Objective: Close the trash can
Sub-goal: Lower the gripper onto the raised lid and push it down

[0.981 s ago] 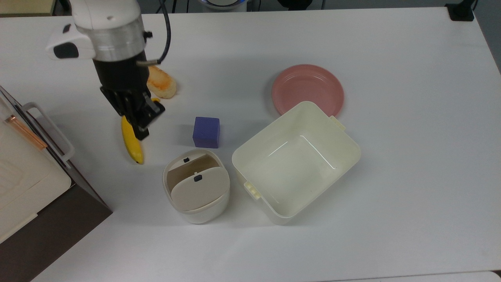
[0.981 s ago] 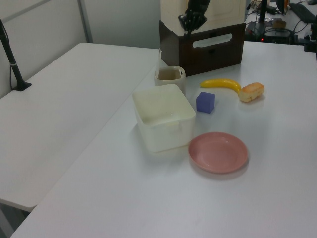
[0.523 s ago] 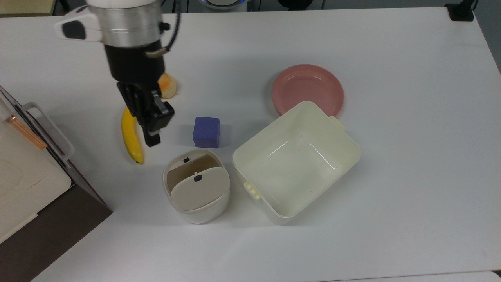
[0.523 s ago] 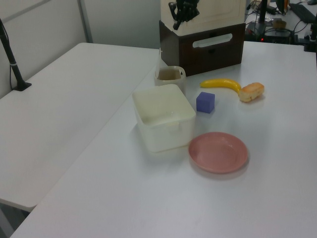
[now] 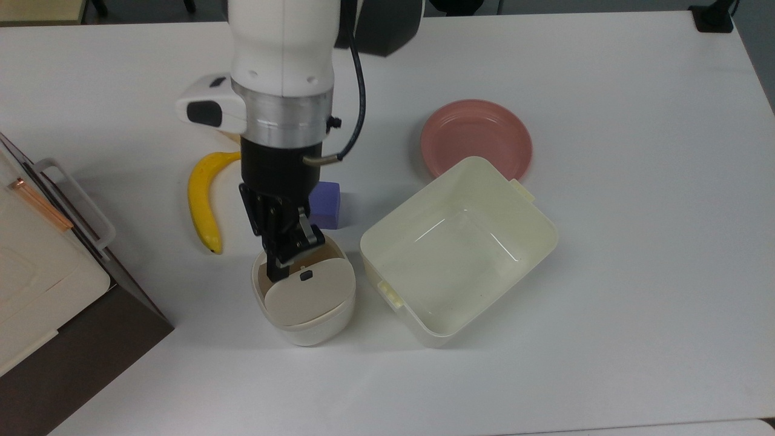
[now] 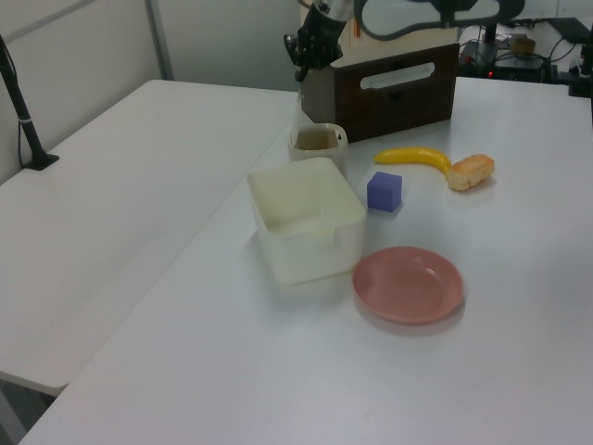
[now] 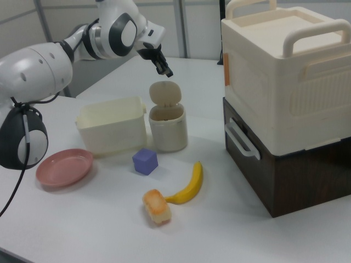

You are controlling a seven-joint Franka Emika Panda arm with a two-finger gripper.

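The pincer (image 7: 166, 70) hung in the air with its fingers drawn narrow, holding nothing. Directly below it stood the trash can (image 7: 168, 128) on the white worktop (image 5: 605, 303), its lid (image 7: 165, 93) raised upright. Beside the can sat a cream tub (image 5: 458, 250); a purple cube (image 7: 145, 161) and banana (image 7: 188, 184) lay nearby.

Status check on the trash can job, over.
Gripper above the trash can, touching nothing. Lid upright, can open. Nothing between gripper and lid; tub sits beside the can.
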